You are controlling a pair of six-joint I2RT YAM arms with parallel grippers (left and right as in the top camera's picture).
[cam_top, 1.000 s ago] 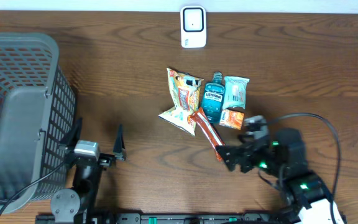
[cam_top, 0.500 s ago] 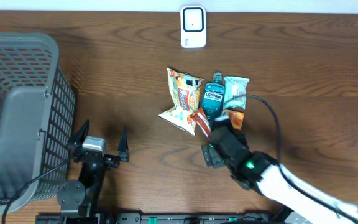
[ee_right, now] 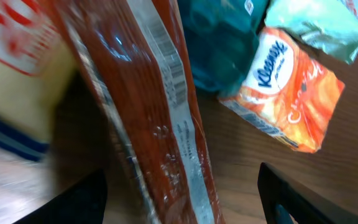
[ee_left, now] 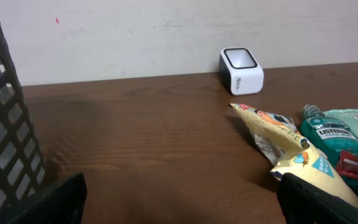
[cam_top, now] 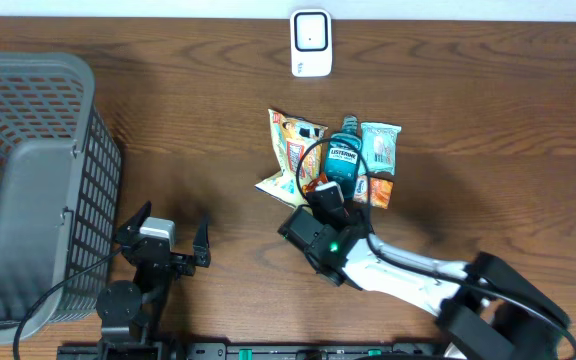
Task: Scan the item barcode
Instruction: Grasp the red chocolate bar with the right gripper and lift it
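Note:
A long red snack packet (ee_right: pixel 160 124) lies on the table with a printed strip along its clear seam. My right gripper (ee_right: pixel 182 199) is open around it, one finger on each side, with a gap to the wrapper on both. From overhead, the right gripper (cam_top: pixel 313 215) covers most of that packet at the front of the item pile. The white barcode scanner (cam_top: pixel 311 42) stands at the table's far edge, also seen as the scanner (ee_left: pixel 241 70) by the wall. My left gripper (cam_top: pixel 168 232) is open over bare wood, holding nothing.
A yellow chip bag (cam_top: pixel 290 160), a teal Listerine bottle (cam_top: pixel 344 160), a green tissue pack (cam_top: pixel 379 148) and an orange Kleenex pack (cam_top: pixel 376 190) crowd together beside the red packet. A grey mesh basket (cam_top: pixel 28 190) fills the left side.
My right arm has swung left from the lower right and come down over the red packet, its jaws narrowing. The left gripper has drifted slightly right.

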